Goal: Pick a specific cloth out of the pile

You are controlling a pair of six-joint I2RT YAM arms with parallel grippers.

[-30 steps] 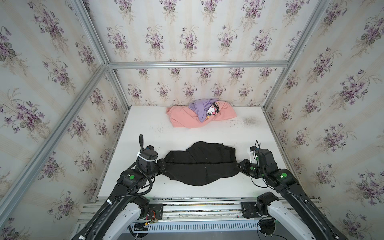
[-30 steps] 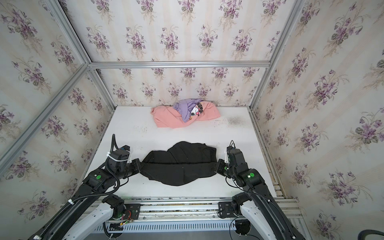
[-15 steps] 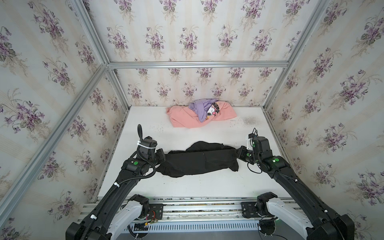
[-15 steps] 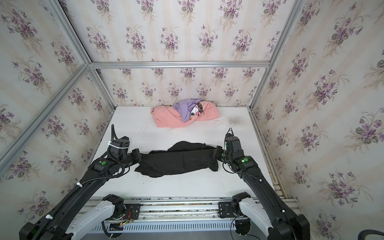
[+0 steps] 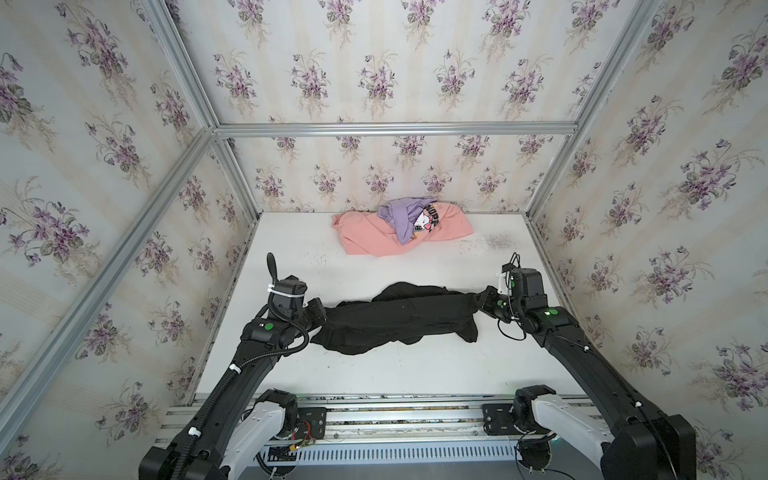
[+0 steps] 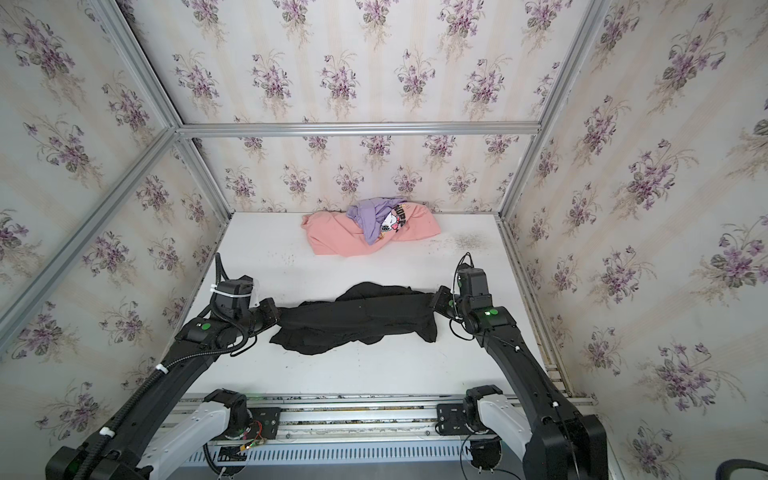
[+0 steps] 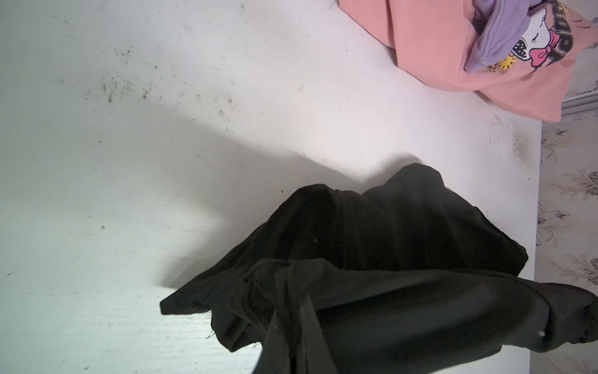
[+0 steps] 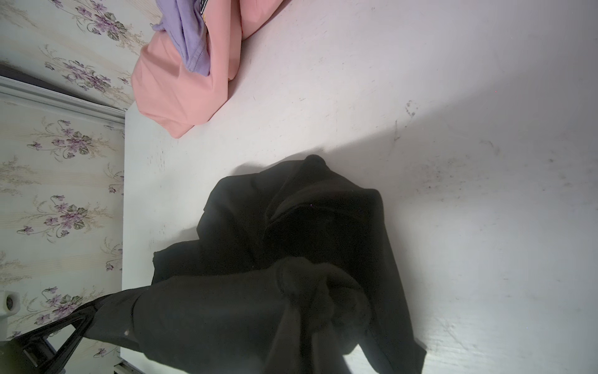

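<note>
Stretched cloth point(image 5: 399, 320) pinched by left claw point(image 5: 321, 311) and right claw point(image 5: 481, 300)

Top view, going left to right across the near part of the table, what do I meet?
Left pincer → black cloth → right pincer.
</note>
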